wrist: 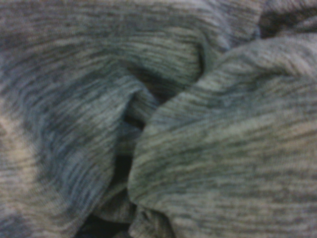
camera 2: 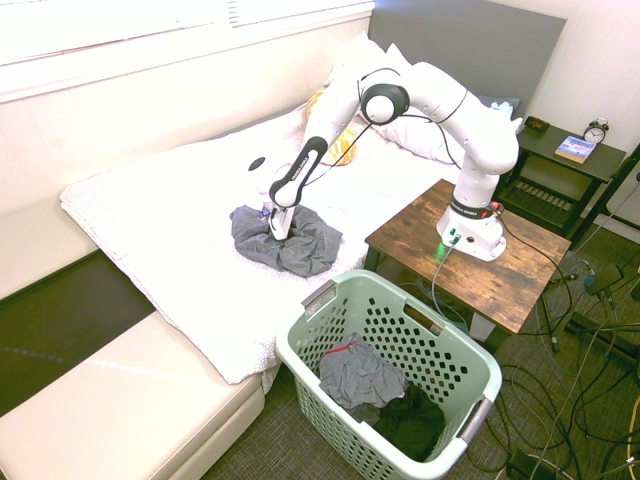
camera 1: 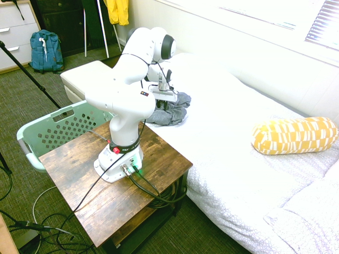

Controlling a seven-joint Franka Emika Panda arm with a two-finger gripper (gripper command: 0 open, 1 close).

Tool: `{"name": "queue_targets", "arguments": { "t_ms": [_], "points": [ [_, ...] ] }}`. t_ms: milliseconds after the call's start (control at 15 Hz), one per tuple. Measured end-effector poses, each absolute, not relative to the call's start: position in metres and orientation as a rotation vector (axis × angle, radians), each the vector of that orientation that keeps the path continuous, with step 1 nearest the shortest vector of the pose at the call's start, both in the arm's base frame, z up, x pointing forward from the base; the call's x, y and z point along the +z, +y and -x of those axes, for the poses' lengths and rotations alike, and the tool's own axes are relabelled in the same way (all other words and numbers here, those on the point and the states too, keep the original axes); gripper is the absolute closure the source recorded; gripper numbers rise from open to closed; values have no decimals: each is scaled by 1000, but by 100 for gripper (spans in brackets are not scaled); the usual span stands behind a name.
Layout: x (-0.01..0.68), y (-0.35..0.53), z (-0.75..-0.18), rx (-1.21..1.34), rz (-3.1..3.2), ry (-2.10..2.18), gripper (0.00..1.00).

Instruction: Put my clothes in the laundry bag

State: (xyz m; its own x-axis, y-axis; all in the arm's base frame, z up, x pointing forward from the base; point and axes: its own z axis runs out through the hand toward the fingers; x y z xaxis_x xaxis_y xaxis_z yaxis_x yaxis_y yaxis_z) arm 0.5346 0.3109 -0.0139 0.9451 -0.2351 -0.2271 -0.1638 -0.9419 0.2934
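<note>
The grey garment (camera 2: 305, 245) lies bunched on the bed (camera 2: 160, 220); it should handle soft, limp and fairly light, best taken by a thick raised fold. Whether the gripper (camera 2: 280, 234), down at the cloth, grasps it, I can't tell.

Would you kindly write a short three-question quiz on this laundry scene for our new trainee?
1. Multiple choice: what does the gripper reach down to?
a) the yellow-patterned bolster
b) the gray garment on the bed
c) the blue backpack

2. True or false: the green laundry basket holds no clothing.

3. Fill in the blank: the robot's base is mounted on a table with a top that looks like ______.

Key:
1. b, the gray garment
2. False; gray clothing and a dark garment lie inside
3. wood
</note>
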Motion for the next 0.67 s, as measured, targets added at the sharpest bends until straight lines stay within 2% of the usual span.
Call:
{"name": "queue_targets", "arguments": {
  "t_ms": [400, 533, 667],
  "points": [
    [-4, 308, -540, -380, -2827, -318, 100],
    [21, 304, -553, -370, -2833, -353, 100],
    [79, 298, -573, -367, -2873, -407, 100]
  ]
}}
